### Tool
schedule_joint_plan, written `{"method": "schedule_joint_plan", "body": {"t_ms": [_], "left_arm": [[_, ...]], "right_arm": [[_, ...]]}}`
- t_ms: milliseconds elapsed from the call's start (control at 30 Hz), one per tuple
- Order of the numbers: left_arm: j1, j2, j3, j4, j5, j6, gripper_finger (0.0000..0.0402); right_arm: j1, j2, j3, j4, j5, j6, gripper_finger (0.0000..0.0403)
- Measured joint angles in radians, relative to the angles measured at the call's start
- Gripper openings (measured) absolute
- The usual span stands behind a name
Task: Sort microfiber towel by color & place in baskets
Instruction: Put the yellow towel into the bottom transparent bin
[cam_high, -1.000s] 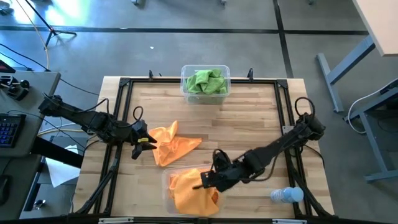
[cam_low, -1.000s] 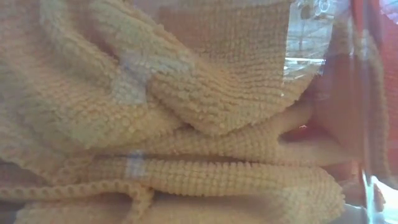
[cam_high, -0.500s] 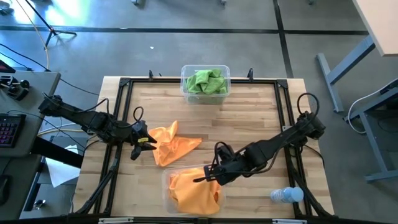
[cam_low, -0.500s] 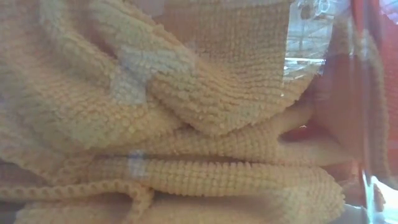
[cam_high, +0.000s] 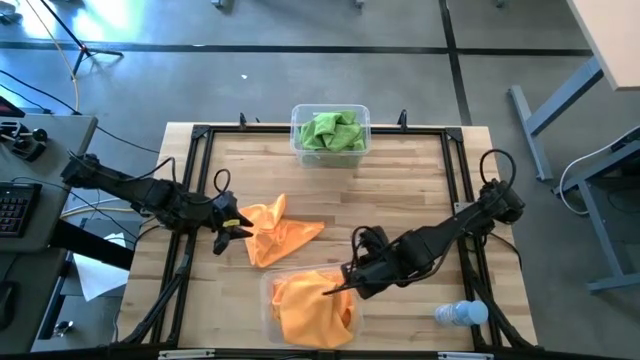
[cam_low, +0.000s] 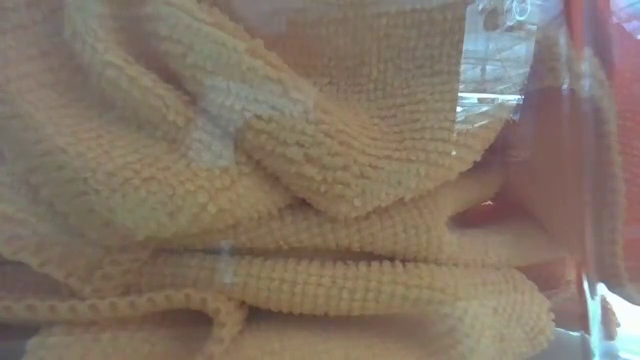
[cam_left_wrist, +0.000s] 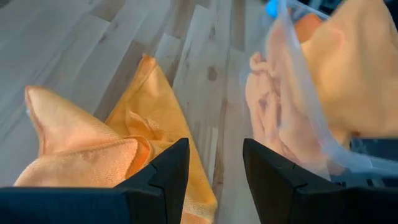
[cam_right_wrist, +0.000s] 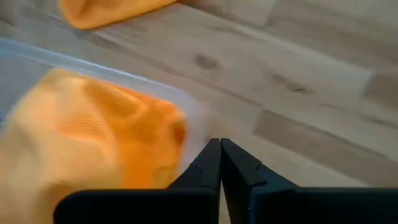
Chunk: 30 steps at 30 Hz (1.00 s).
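My right gripper has its fingers pressed together on nothing. It sits at the right edge of the near clear plastic basket, just above the heap of bright orange microfiber cloth filling it. In my right wrist view the two dark fingers meet in a point beside the basket's see-through rim, with bare wood plank beyond.

My left gripper stands with fingers partly open and holds nothing. It hovers well above the left end of the loose orange microfiber towel crumpled on the wooden table. In my left wrist view that towel lies to the left, beyond my left finger. Its long axis runs from my left gripper out toward the table's middle, slightly angled. So the left arm is plainly the nearer one for this last loose cloth, and I judge the next grip falls to it. The basket of orange cloth lies just beside the towel, toward the table's near edge.

Well apart, at the far edge, the second clear basket holds the lime green cloths. A small clear plastic bottle lies near the right corner.
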Motion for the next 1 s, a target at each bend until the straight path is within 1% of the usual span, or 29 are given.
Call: {"method": "schedule_joint_plan", "body": {"t_ms": [100,233,367,433,500,600,667,767,867,933,1000], "left_arm": [[0.028,0.014,0.000,0.000,0.000,-0.036,0.0140],[0.067,0.060,0.000,0.013,0.000,-0.051,0.0140],[0.109,0.138,0.000,0.066,0.000,-0.052,0.0140],[0.132,0.187,0.000,0.095,0.002,-0.052,0.0140],[0.155,0.233,0.000,0.105,0.010,-0.052,0.0140],[0.191,0.308,0.001,0.101,0.021,-0.078,0.0140],[0.213,0.362,0.001,0.101,0.022,-0.117,0.0140],[0.240,0.439,0.001,0.100,0.033,-0.166,0.0140],[0.264,0.509,0.001,0.103,0.071,-0.203,0.0140],[0.276,0.552,0.004,0.103,0.100,-0.236,0.0140],[0.283,0.596,0.016,0.102,0.122,-0.259,0.0140]], "right_arm": [[0.015,-0.022,-0.002,-0.077,0.021,-0.016,0.0002],[0.045,-0.058,-0.003,-0.201,0.101,-0.047,0.0001],[0.066,-0.118,-0.003,-0.309,0.170,-0.084,0.0000],[0.073,-0.162,-0.019,-0.301,0.209,-0.140,0.0000],[0.073,-0.222,-0.068,-0.279,0.240,-0.190,0.0000],[0.064,-0.328,-0.184,-0.277,0.249,-0.234,0.0000],[0.060,-0.410,-0.296,-0.234,0.246,-0.253,0.0000],[0.059,-0.563,-0.495,-0.055,0.241,-0.322,0.0000],[0.059,-0.717,-0.693,0.141,0.233,-0.392,0.0000],[0.059,-0.815,-0.810,0.237,0.234,-0.421,0.0000],[0.059,-0.904,-0.913,0.295,0.241,-0.436,0.0000]]}}
